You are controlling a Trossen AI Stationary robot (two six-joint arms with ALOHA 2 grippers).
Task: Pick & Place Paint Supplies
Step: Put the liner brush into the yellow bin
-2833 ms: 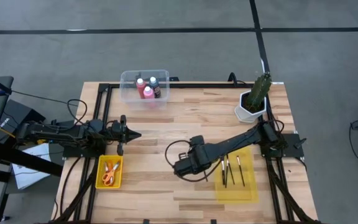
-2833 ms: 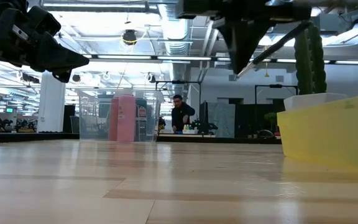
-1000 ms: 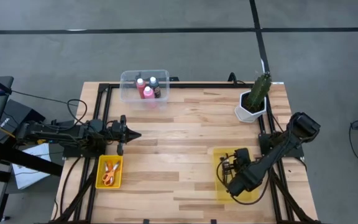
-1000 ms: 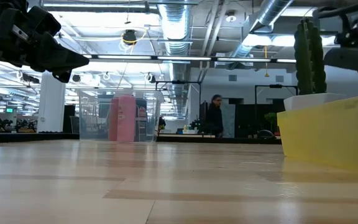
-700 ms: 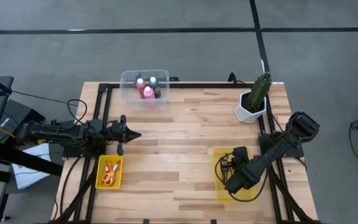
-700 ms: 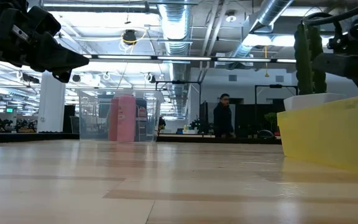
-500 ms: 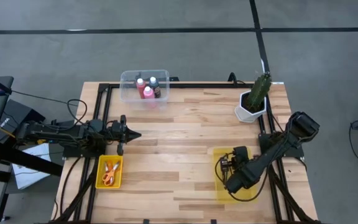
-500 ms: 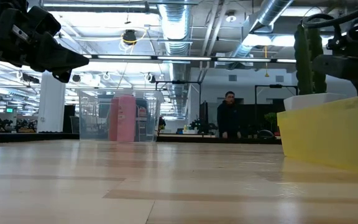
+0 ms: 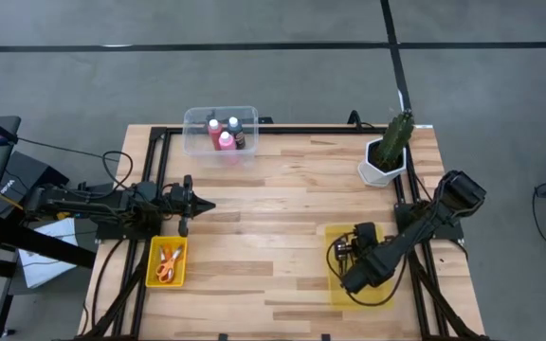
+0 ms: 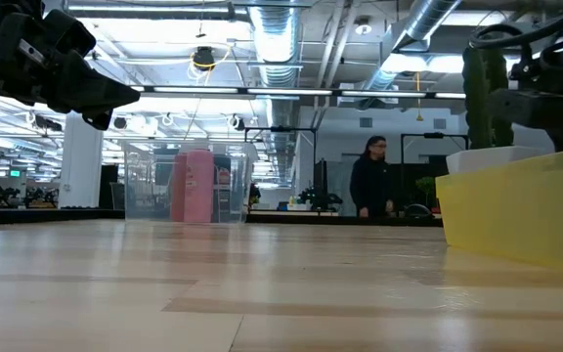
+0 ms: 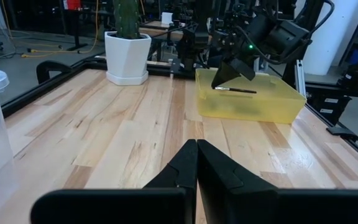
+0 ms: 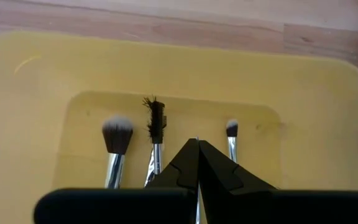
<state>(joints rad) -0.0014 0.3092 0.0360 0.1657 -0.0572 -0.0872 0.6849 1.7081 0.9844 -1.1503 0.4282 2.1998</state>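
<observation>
Brushes: three lie in the yellow tray (image 12: 36, 68) at the bench's front right, seen in the right wrist view as a white-tipped brush (image 12: 116, 138), a dark bristly brush (image 12: 156, 124) and a small brush (image 12: 231, 132), side by side, heads pointing the same way. A fourth brush (image 11: 236, 90) is clamped in the right pincer (image 11: 232, 73), fingers shut on it, held roughly level just above the tray rim in the left wrist view. In the high view the right pincer (image 9: 347, 254) hangs over the left part of the tray.

Left pincer (image 9: 195, 204) is over the bench's (image 9: 282, 189) left side, well apart from the tray, fingers pressed together with nothing between them (left wrist view).

Clear bin (image 9: 219, 129) at the rear left edge holds the pink bottle (image 9: 226, 141), a red bottle (image 9: 213, 131) and a dark white-capped bottle (image 9: 236, 130). Small yellow bin (image 9: 167, 261) at the front left holds orange-handled scissors (image 9: 166, 268); a second pair cannot be made out clearly.

Potted plant (image 9: 388, 152) stands at the rear right. A person (image 10: 369, 177) stands in the room beyond the bench in the low view.
</observation>
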